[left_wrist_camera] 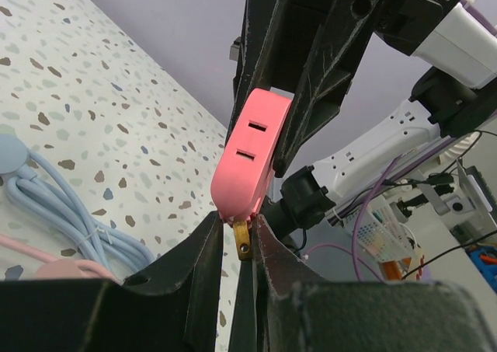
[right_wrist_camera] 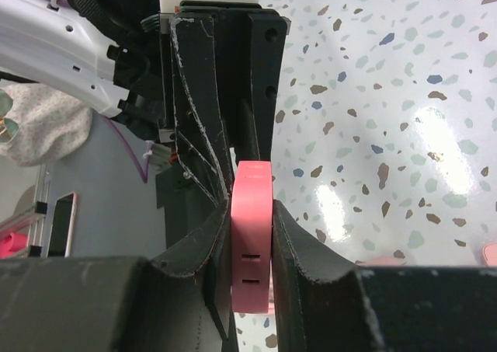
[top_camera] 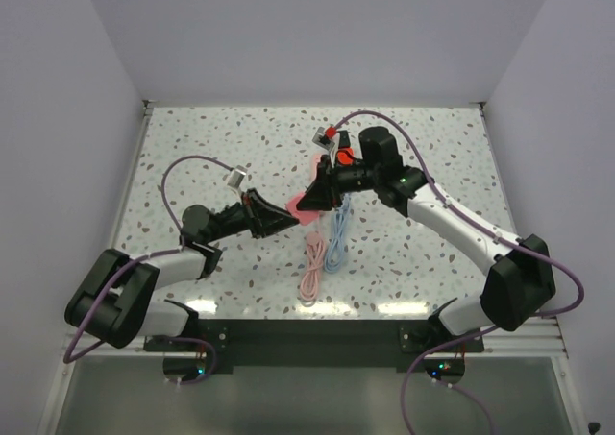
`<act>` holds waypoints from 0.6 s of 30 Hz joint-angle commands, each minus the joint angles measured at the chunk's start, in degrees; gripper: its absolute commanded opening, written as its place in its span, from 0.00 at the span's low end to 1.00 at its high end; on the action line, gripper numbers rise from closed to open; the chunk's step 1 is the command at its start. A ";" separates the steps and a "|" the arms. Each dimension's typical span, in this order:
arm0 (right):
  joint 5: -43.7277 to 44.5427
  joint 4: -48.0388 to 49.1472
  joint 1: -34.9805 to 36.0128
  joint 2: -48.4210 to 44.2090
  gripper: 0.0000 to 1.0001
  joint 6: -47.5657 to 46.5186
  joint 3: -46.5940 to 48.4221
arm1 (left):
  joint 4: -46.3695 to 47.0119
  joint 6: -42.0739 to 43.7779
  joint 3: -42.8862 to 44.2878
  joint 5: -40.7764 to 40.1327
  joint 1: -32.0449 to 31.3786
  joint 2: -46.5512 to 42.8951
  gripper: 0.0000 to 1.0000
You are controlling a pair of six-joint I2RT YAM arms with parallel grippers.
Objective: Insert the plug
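Pink plug (right_wrist_camera: 251, 243) hangs above the middle of the table (top_camera: 192, 147), clamped between the right gripper (right_wrist_camera: 250, 212) fingers. The left gripper (left_wrist_camera: 237, 229) pinches the plug's body at its near end. Any sideways pull between the two grips could twist the plug loose.

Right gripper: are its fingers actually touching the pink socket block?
Touching. In the right wrist view the right gripper has both fingers pressed against the sides of the pink socket block, with no gap.
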 commanded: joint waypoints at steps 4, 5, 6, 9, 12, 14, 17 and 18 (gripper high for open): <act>-3.93 0.52 1.16 1.79 0.00 0.51 0.52 | 34.64 2.28 1.43 -2.94 0.24 -2.15 0.00; -3.75 0.25 1.16 2.23 0.00 0.51 0.69 | 34.64 2.55 1.34 -2.94 0.24 -2.50 0.00; -3.75 0.16 1.16 2.58 0.00 0.69 0.96 | 34.64 2.72 1.25 -2.85 0.33 -2.68 0.00; -4.10 1.04 1.25 3.72 0.00 1.57 1.22 | 34.64 2.99 0.90 -2.68 0.33 -3.65 0.00; -3.57 1.04 1.16 4.08 0.00 1.66 1.40 | 34.64 3.16 0.46 -2.85 0.33 -4.18 0.00; -3.05 0.96 1.16 3.73 0.00 1.75 1.31 | 34.64 2.99 0.37 -3.20 0.33 -4.00 0.00; -1.04 0.43 1.16 2.42 0.00 1.83 1.31 | 34.64 2.47 0.55 -3.55 0.33 -3.04 0.00; 0.11 0.34 1.16 1.89 0.00 2.27 1.31 | 34.64 2.37 0.64 -3.73 0.33 -2.77 0.01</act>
